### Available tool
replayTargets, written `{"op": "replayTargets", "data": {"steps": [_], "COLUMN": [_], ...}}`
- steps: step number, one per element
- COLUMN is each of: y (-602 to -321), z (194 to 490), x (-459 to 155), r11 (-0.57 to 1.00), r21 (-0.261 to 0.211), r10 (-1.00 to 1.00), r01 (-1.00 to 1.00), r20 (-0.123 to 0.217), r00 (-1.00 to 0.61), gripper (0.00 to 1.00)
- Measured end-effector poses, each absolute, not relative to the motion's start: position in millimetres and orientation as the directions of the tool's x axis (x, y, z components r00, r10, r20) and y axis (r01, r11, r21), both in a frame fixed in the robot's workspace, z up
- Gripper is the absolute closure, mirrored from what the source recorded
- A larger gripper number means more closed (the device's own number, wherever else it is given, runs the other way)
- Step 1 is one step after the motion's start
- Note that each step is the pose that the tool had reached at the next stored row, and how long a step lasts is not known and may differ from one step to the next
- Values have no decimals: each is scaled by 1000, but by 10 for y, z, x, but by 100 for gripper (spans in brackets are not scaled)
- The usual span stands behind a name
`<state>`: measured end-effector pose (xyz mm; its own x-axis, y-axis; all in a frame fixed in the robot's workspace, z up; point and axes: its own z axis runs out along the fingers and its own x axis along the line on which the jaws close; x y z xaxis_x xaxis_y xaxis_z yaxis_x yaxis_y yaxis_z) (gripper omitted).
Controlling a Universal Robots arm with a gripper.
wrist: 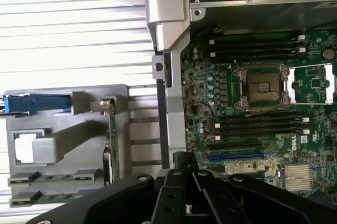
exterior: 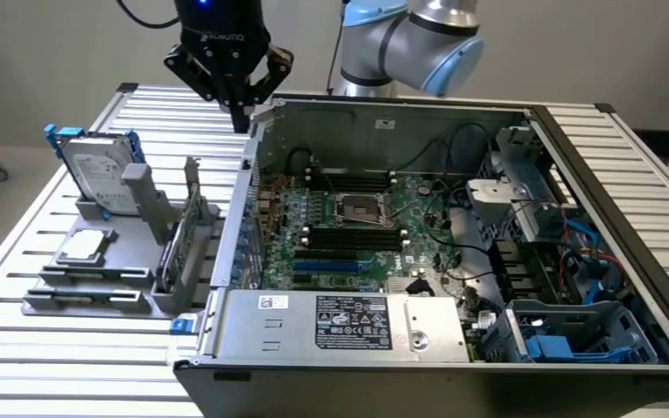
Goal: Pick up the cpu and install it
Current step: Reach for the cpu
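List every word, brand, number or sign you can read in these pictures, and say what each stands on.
"ROBOTIQ": on the black body of the pincer.
"DELL": printed sideways on the motherboard.
Black label on the power supply box: print too small to read.
White sticker on the same box: too small to read.

Silver-blue arm (exterior: 445,39), black tool (exterior: 241,117)
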<state>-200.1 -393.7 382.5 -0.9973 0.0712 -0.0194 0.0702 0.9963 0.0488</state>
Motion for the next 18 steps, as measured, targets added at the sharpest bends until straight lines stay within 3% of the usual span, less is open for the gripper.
{"op": "replayTargets", "data": {"steps": [18], "y": [-3764], "z": [3726], "x": [-2819], "r11": [997], "r21": [42], "r10": [71], "r01": [70], "r20": [-20], "r00": [-997], "gripper": [89]}}
